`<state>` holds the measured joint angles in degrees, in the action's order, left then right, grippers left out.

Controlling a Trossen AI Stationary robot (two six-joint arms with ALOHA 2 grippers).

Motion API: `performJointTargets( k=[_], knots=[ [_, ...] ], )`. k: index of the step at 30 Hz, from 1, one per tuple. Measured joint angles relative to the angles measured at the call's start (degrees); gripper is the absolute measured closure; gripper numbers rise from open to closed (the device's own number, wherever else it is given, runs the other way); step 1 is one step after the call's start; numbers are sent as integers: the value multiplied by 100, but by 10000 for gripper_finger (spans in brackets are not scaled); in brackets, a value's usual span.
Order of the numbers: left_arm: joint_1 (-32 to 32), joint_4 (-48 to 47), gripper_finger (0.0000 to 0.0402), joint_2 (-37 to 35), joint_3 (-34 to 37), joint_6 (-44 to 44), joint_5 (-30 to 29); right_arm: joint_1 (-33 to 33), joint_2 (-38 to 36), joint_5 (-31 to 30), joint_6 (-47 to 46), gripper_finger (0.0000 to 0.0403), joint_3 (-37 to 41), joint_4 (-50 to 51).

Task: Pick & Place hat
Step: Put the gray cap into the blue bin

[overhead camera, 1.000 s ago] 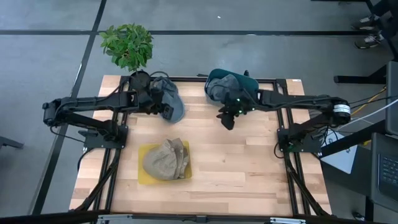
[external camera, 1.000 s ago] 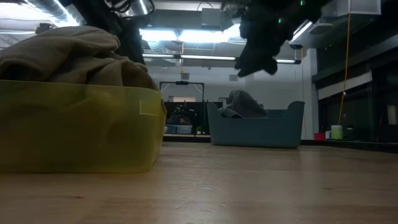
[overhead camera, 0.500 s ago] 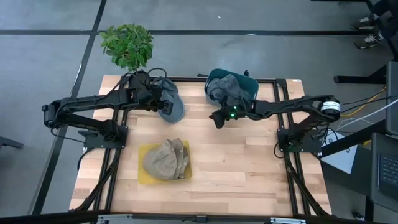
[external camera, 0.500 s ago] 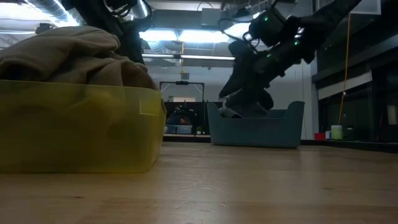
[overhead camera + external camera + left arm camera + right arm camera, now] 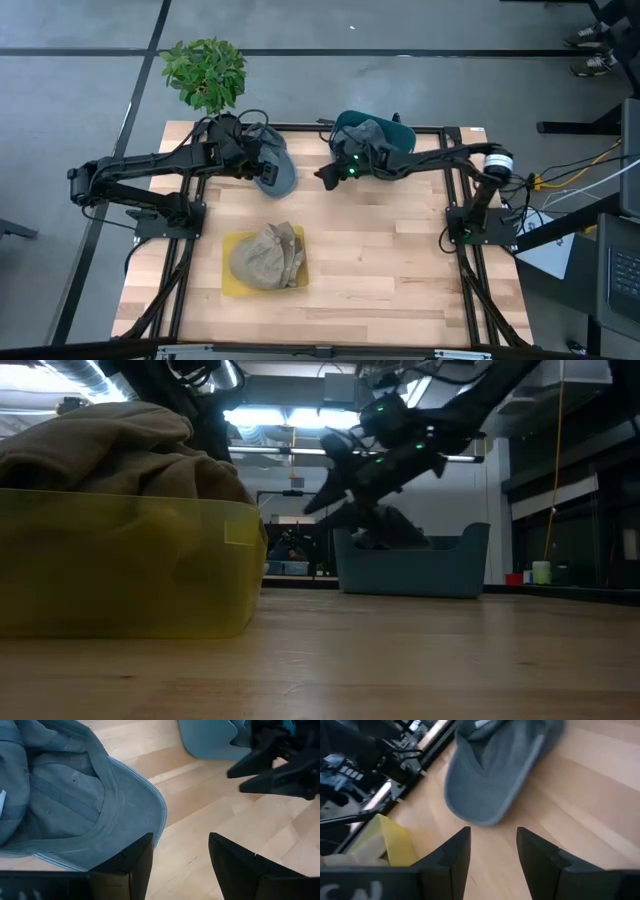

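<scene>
A grey-blue cap (image 5: 278, 168) lies inside-up on the wooden table at the far left-centre, resting on its crown, with its brim (image 5: 142, 807) toward the table's middle. My left gripper (image 5: 262, 172) hovers open over the brim's edge; I cannot tell whether it touches the cap. My right gripper (image 5: 322, 178) stands open just right of the cap, its fingers pointing at the cap (image 5: 495, 775) and slanting down, with bare table between them. In the low view the right gripper (image 5: 320, 478) hangs above the table.
A teal bin (image 5: 392, 130) at the far centre holds a grey hat (image 5: 362, 135). A yellow tray (image 5: 232, 285) with a tan hat (image 5: 265, 257) sits near the table's middle left. A potted plant (image 5: 205, 72) stands beyond the far left corner. Bare wood lies to the near right.
My right gripper has gone from beside the teal bin toward the table's left, toward the grey-blue cap. It has sunk lower and rolled about its own line, its fingers staying apart. The cap has not moved.
</scene>
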<state>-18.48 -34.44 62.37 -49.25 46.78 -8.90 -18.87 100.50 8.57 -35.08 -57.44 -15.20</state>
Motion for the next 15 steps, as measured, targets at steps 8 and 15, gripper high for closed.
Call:
performJointTargets(
  k=[8,15],
  knots=[
    [0,-2,217,0,0,-6,232,14,945,252,-79,244,-1238,366],
    [0,-6,217,0,0,-173,453,186,1545,-141,341,244,-2024,1093]
  ],
)
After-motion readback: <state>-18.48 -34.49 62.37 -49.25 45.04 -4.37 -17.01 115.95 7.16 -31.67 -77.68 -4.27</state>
